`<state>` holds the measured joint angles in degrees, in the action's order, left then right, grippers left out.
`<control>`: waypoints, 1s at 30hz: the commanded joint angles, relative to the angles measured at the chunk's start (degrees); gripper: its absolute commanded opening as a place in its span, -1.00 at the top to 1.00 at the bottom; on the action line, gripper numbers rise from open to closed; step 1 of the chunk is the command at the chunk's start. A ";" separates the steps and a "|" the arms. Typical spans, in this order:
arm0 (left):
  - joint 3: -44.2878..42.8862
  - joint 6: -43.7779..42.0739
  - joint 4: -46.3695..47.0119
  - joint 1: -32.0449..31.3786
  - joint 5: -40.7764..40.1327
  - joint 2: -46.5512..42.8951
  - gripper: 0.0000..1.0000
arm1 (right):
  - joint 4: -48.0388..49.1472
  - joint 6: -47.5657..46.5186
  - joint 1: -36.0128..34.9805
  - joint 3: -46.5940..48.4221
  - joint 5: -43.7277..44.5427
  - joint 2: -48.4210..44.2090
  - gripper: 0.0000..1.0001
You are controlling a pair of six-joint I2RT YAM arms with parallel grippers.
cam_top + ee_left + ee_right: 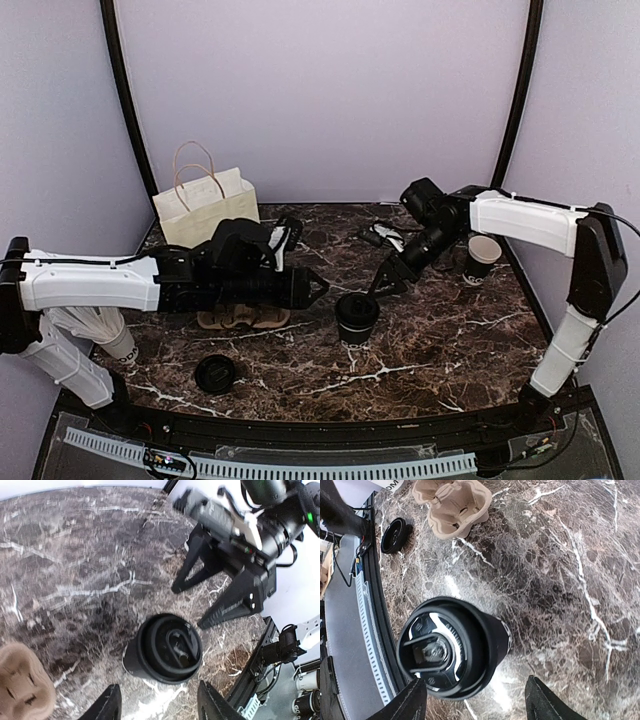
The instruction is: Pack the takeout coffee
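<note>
At centre of table (450, 340): finding takeout coffee (356, 315) upright, lidded, axis vertical. Noting left gripper (320, 288) just beside it on left, jaws spread, pinching nothing. Noting right gripper (388, 285) just beyond on right, jaws spread, empty. Judging both about equally near; bag (205, 205) lying well apart, back-left.

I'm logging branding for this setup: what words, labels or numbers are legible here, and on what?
"DM": cut-off dark letters on a white object at the right wrist view's top edge.
White print near the base of the takeout coffee: too blurred to read.
Print on the open cup: too small.
Paper bag: none visible.
</note>
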<state>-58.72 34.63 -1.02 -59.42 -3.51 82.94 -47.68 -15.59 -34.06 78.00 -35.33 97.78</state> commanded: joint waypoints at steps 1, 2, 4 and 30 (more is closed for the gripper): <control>5.18 7.94 3.16 -1.96 3.34 0.76 -0.10 | 3.85 0.19 0.31 3.51 -2.72 3.26 -0.37; 5.23 8.54 3.62 -2.34 3.40 1.36 -0.09 | 4.16 0.04 0.31 4.01 -2.78 3.89 -0.37; 4.90 9.86 4.03 -3.28 3.42 3.31 -0.09 | 4.43 -0.38 0.36 4.70 -2.87 5.32 -0.37; 1.34 11.47 16.30 1.20 12.10 15.46 -0.04 | 0.08 -3.87 0.34 -5.53 -9.85 -0.24 -0.38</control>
<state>-55.51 46.78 13.74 -59.22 8.38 97.93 -46.74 -18.81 -33.69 74.65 -43.81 101.12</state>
